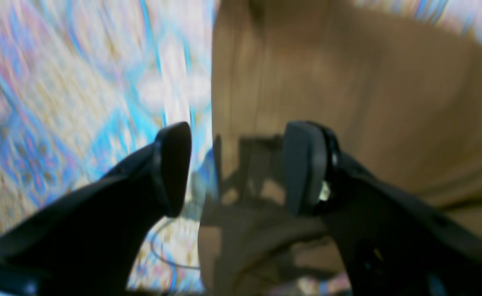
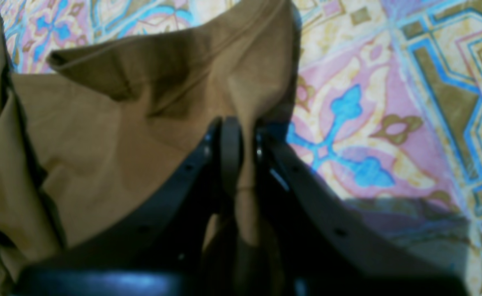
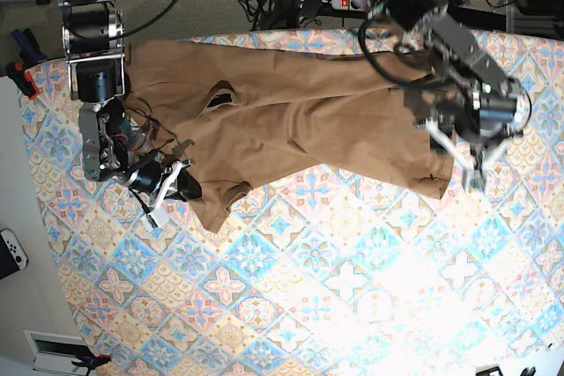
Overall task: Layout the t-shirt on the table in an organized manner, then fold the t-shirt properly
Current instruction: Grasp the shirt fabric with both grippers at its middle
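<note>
1. The layout step is in hand, as I judge it: the t-shirt (image 3: 291, 121) lies rumpled across the far half of the table (image 3: 352, 297), stretched sideways with folds in its body, not yet flat enough to fold.
2. The right gripper (image 2: 243, 135) has its jaws closed tight on a pinch of the t-shirt's (image 2: 101, 135) edge; cloth runs up between the two fingers and tents away from them.
3. The left gripper (image 1: 236, 168) stands half open and holds nothing. It hangs over the straight edge of the t-shirt (image 1: 347, 90), one finger over cloth and the other over the bare table (image 1: 60, 82).
4. Next move, in my judgement: the left gripper must drop onto that edge and close on it, so both ends can be drawn apart to flatten the cloth. The pull should be even, or the near corner may drag into a new crease.
5. The base view alone shows the whole t-shirt and both arms, the right gripper (image 3: 167, 184) at the corner nearest the table's middle, the left gripper (image 3: 471, 165) at the opposite end.
6. The right wrist view alone proves the pinch; the base view is too coarse there.
7. The left wrist view is motion-blurred, so how high the fingers hang above the cloth cannot be told.
</note>
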